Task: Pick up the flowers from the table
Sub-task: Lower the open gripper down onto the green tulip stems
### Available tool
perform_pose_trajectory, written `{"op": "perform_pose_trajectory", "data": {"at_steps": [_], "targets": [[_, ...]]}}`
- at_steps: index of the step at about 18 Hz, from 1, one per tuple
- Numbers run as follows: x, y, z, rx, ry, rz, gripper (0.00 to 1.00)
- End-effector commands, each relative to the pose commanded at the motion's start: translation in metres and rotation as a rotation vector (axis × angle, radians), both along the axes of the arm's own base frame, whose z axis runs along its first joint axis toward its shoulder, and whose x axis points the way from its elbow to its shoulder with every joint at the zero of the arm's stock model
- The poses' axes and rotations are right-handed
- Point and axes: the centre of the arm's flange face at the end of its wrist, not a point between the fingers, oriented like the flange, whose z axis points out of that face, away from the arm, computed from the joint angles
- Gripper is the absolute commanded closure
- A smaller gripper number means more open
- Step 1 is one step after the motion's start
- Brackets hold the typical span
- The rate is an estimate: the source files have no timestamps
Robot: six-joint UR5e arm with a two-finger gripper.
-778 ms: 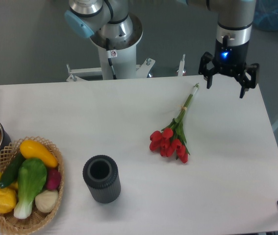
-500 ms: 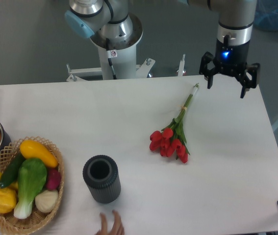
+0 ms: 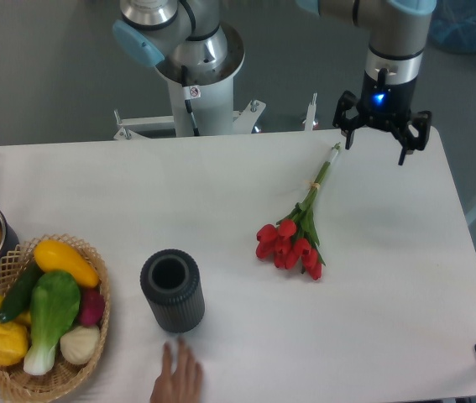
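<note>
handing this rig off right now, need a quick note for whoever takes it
Gripper: open, empty, in the air above the table's far right edge, beside the stem ends.
Flowers: lying flat on the table, red heads toward the camera, stems pointing at the gripper.
Also: a person's hand at the near edge by the dark cylinder.
Done: nothing grasped.
Left: descend, grip the stems, lift.

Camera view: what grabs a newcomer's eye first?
The flowers, red heads vivid on the white table, lying right of centre with stems pointing up toward the open claw that hangs near the far edge. Then a human hand at the near edge, just below the dark ribbed cylinder.
</note>
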Motion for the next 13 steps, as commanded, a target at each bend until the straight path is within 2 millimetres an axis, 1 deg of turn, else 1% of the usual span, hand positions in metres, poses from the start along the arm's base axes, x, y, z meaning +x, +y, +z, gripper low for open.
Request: {"op": "perform_pose_trajectory", "data": {"at_steps": [2,5,8,10,13], "targets": [[0.005,-0.004,-0.017,-0.042,-0.021,-0.066,0.00],[0.011,-0.011,-0.055,-0.151,-0.078,-0.152,0.00],[0.010,-0.005,-0.088,-0.156,-0.144,-0.167,0.00],[0.013,0.006,-0.100,-0.142,-0.165,-0.178,0.00],[0.011,0.014,-0.113,-0.046,-0.204,-0.168,0.00]]}}
